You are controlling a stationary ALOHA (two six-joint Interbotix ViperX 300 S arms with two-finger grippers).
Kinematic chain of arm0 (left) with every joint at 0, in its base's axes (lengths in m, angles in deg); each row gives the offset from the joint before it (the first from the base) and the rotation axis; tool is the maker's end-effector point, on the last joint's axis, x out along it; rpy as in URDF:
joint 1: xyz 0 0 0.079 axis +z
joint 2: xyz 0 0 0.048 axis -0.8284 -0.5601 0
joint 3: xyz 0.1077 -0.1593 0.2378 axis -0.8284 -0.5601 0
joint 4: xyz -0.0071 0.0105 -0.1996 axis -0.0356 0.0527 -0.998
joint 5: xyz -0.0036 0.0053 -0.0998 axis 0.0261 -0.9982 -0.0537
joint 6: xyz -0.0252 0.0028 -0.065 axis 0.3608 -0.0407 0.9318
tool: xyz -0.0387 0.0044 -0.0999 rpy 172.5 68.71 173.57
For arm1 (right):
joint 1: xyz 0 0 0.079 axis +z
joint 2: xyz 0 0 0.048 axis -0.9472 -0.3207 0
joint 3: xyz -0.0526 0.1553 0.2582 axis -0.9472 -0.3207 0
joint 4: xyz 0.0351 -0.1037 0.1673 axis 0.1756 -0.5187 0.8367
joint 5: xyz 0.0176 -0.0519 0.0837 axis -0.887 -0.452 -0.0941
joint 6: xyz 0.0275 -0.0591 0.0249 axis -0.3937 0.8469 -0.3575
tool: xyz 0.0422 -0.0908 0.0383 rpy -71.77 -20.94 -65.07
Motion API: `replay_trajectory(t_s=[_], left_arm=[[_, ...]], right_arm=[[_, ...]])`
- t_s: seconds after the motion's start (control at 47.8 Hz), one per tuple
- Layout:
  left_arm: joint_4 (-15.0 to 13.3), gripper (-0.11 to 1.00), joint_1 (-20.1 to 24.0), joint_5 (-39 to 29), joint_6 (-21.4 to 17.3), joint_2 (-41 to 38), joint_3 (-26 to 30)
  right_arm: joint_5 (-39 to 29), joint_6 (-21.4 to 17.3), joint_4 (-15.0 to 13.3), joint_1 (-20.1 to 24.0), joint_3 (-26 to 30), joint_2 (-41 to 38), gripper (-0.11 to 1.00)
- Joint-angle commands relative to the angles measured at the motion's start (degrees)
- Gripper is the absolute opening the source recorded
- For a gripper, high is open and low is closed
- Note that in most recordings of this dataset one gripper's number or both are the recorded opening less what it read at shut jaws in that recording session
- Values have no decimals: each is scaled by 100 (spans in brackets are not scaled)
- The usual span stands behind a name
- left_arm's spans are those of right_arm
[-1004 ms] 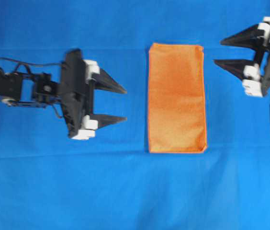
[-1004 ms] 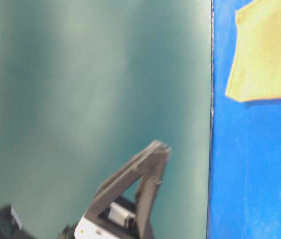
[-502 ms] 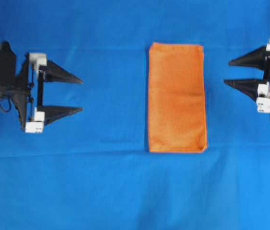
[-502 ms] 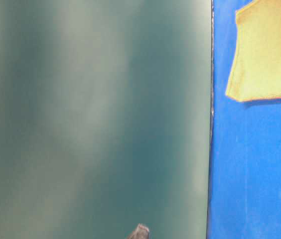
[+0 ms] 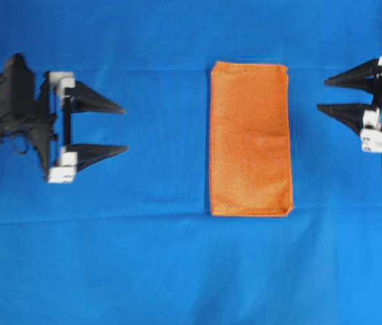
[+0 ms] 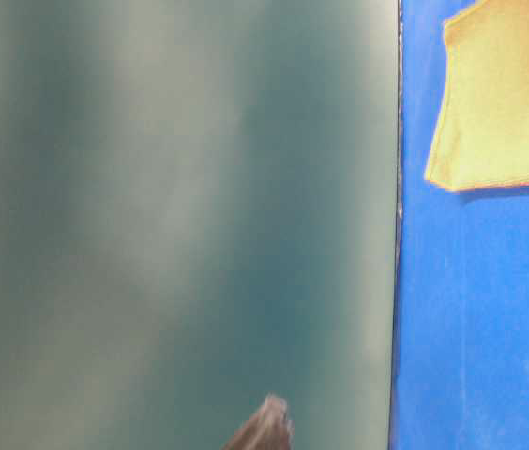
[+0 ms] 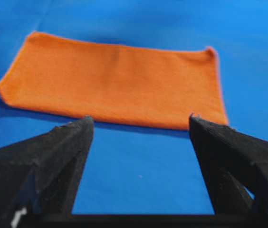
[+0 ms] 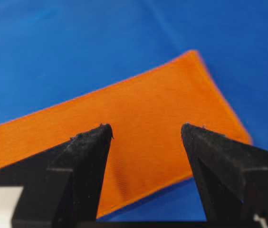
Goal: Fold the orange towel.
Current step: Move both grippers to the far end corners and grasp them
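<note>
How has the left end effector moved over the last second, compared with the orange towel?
Yes. In the overhead view the left end effector has pulled back leftward, away from the orange towel, which lies unmoved.

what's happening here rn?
Two-arm towel fold. The orange towel lies flat on the blue cloth as a narrow rectangle, so it looks already folded once. Nothing is held: the left gripper and right gripper are both open, off to either side, pointing at the towel without touching it.
</note>
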Motion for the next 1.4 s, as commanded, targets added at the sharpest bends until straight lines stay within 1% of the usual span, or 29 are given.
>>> replay_trajectory(t_s=[0.0,0.188,0.293,0.481,0.649,0.816,0.921,1.046,1.172,1.276,1.339,1.381], left_arm=[[9,75,237,-26,9,-448,545],[9,76,738,-246,9,-1529,1503],[18,75,958,-281,18,-2030,1942],[26,76,1327,-290,18,-2795,2487],[26,76,1538,-272,18,-3366,2900],[26,76,1749,-281,18,-4061,3366],[26,76,1863,-299,18,-4430,3604],[26,75,1934,-299,9,-4676,3788],[26,75,1978,-378,9,-4816,3946],[26,75,1995,-642,0,-4922,4087],[26,71,1995,-817,-9,-4975,4131],[26,67,1995,-923,-9,-5001,4148]], right_arm=[[-35,0,26,-360,220,-264,63],[18,44,-18,-1143,439,-1230,64],[141,79,-44,-1406,615,-1907,63],[290,123,-202,-1529,1178,-3120,64],[378,141,-220,-1626,1521,-4017,64],[747,141,-220,-1644,1696,-4623,64],[782,141,-211,-1661,1784,-4913,63],[773,141,-185,-1679,1872,-5168,62],[747,141,-158,-1679,1881,-5186,56],[747,141,-158,-1670,1872,-5186,46],[756,141,-158,-1652,1872,-5186,39],[756,132,-158,-1626,1854,-5186,32]])
